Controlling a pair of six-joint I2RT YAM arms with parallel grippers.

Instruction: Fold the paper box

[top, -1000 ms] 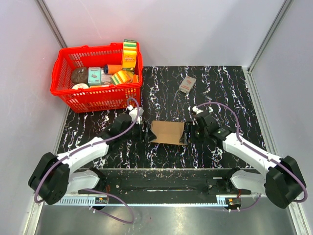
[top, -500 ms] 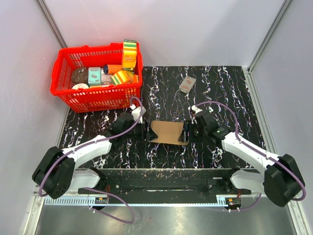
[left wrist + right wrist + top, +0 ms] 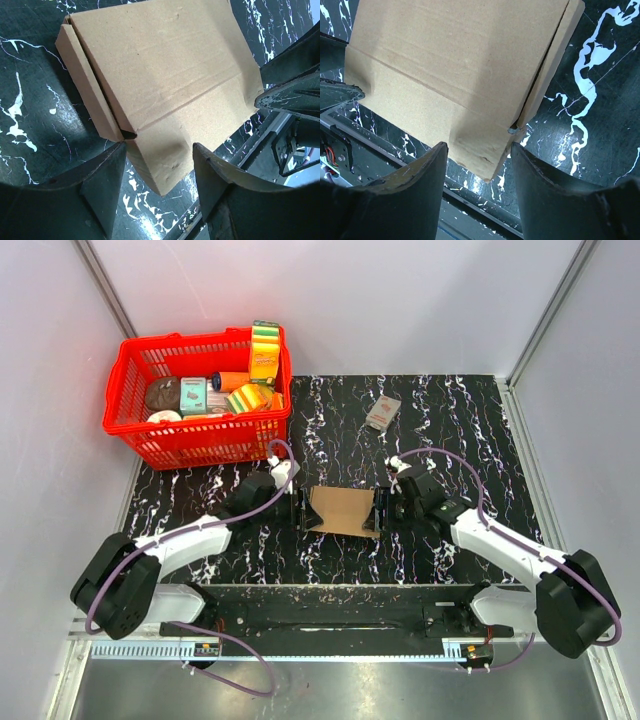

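The paper box (image 3: 340, 510), plain brown cardboard folded into a slim flat shape, lies on the black marbled table between the two arms. My left gripper (image 3: 300, 510) is at its left end and my right gripper (image 3: 380, 510) at its right end. In the left wrist view the left gripper (image 3: 159, 150) straddles a near corner of the box (image 3: 165, 65), fingertips against its edges. In the right wrist view the right gripper (image 3: 479, 147) holds the opposite corner of the box (image 3: 455, 60) the same way. A narrow side flap shows along each end.
A red basket (image 3: 195, 440) with several groceries stands at the back left. A small grey-and-red packet (image 3: 382, 412) lies behind the box, towards the back. A dark rail (image 3: 330, 615) runs along the near table edge by the arm bases.
Both grippers have narrowed their jaws onto the box ends. The left arm has stretched a little further forward. The box has stayed where it was.
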